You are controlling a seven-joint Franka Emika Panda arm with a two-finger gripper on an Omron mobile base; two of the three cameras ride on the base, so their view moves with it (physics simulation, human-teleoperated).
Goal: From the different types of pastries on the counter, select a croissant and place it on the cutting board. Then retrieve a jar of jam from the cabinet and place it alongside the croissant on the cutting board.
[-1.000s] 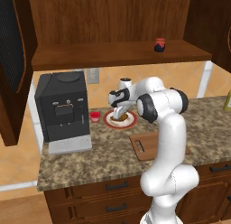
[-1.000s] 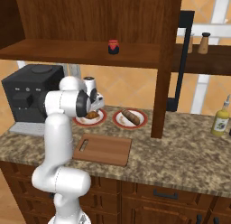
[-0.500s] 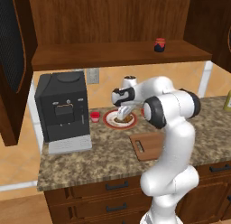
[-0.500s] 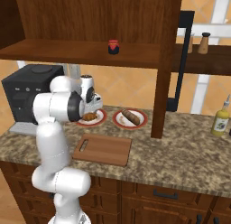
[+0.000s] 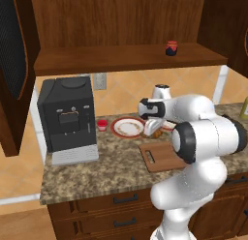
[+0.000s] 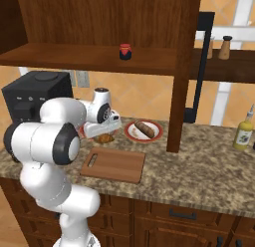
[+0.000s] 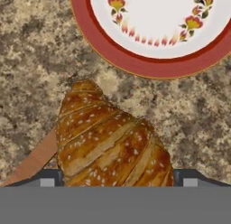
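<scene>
So the croissant (image 7: 110, 142) is clamped in the pincer (image 7: 118, 177), filling the lower middle of the hand view with a dark finger tip (image 7: 48, 177) on each side of it. Its long axis runs diagonally there, from upper left down to lower right, so the fingers squeeze it across its width. It's off the plate (image 7: 113, 56), which sits empty along the top of that frame, and it hangs over the speckled surface (image 7: 36, 60).

The bit that matters: a sliver of the cutting board (image 7: 34, 159) pokes in at the lower left of the hand view, right next to the croissant. In the right base view the croissant (image 6: 104, 138) hangs just above the board's (image 6: 117, 166) far edge, toward the slot-handle end. So I'd guess the drop-off only needs a short carry toward the frame's bottom and then down.

The jar of jam (image 6: 125, 52) sits on the cabinet shelf (image 6: 74, 59), up top, untouched.
</scene>
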